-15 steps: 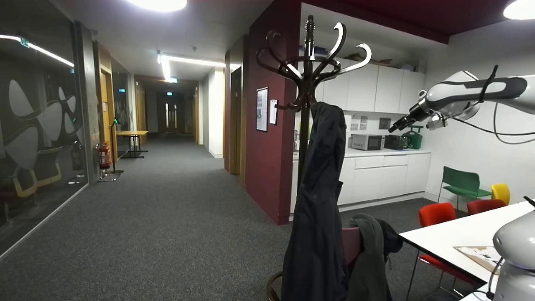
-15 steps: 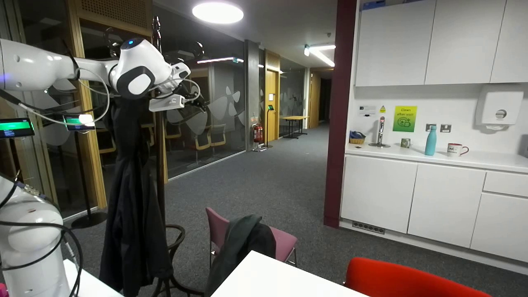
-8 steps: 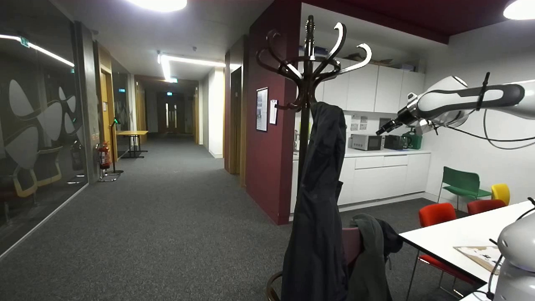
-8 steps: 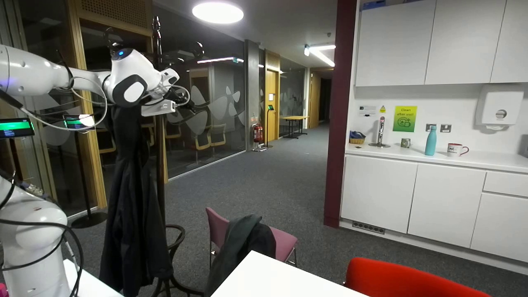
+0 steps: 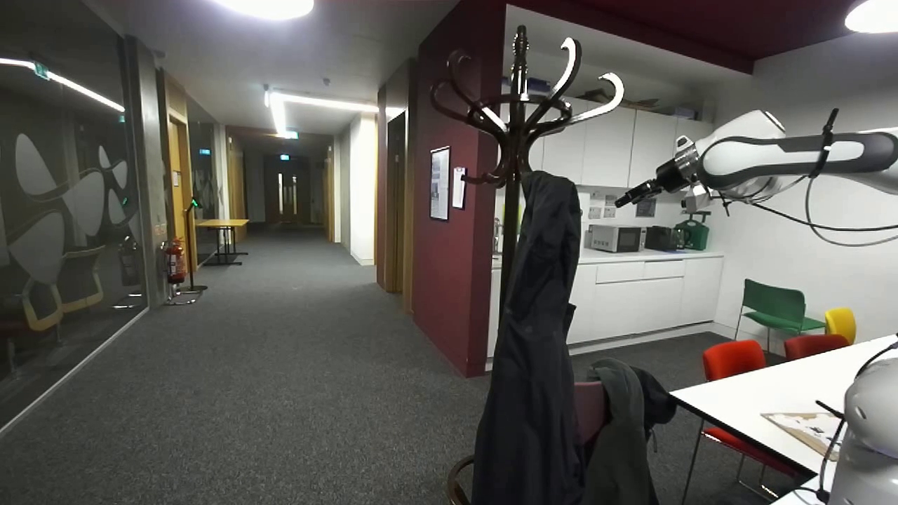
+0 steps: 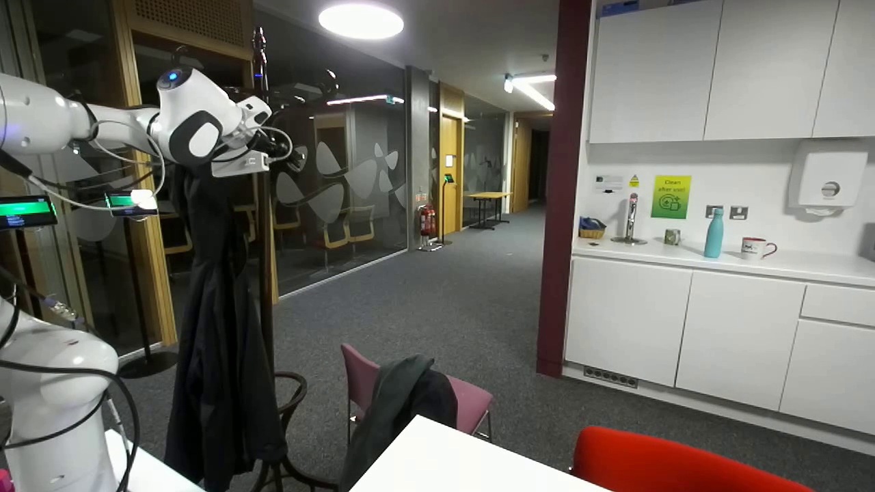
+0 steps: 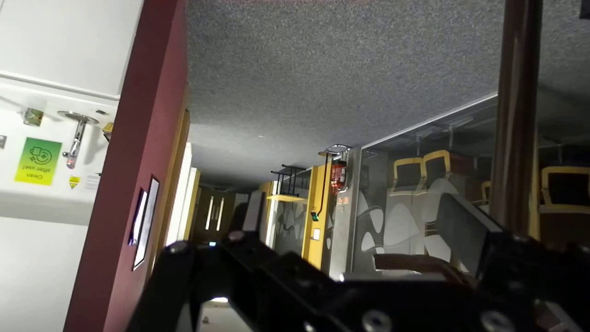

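My gripper hangs in mid-air at the end of the raised arm, pointing toward the dark wooden coat stand. In an exterior view the gripper overlaps a dark background, so its fingers are hard to make out. The wrist view, with the room upside down, shows the gripper with fingers wide apart and nothing held. A curved brown hook appears in the gap; its depth is unclear. The stand's pole rises at the right. A long black coat hangs on the stand.
A white table stands beside the arm's base, with a red chair at it. A purple chair carries a grey-green coat. White cupboards and a counter with a blue bottle line the kitchen wall.
The arm has carried the open gripper leftward in both exterior views, closer to the coat stand in the picture. It dipped slightly, then rose. The coats, chairs and table have stayed put.
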`<action>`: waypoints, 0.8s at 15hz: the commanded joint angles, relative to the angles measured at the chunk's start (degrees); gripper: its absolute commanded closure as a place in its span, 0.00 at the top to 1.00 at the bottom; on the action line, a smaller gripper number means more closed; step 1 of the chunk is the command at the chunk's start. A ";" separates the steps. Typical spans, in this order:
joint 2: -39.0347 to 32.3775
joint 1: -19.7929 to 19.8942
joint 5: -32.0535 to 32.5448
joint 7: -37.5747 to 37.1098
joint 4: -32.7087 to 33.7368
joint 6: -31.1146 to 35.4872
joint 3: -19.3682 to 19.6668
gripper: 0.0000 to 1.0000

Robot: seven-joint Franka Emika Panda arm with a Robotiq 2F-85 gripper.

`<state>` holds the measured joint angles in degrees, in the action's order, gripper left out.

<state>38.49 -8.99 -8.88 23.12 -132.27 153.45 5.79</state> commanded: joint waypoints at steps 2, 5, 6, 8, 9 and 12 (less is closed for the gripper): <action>-0.05 -5.04 -1.00 -0.36 2.41 1.97 2.20 1.00; -0.64 -8.26 -2.51 0.30 3.57 3.06 3.35 1.00; -0.83 -9.70 -3.12 0.71 3.87 3.52 3.90 1.00; -0.94 -11.96 -3.86 1.19 4.04 4.58 4.59 1.00; -0.60 -13.23 -4.41 1.35 3.91 4.63 5.07 1.00; -0.12 -12.26 -3.10 -0.20 3.08 2.89 4.18 1.00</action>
<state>38.43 -21.33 -12.15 23.15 -129.32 156.46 10.06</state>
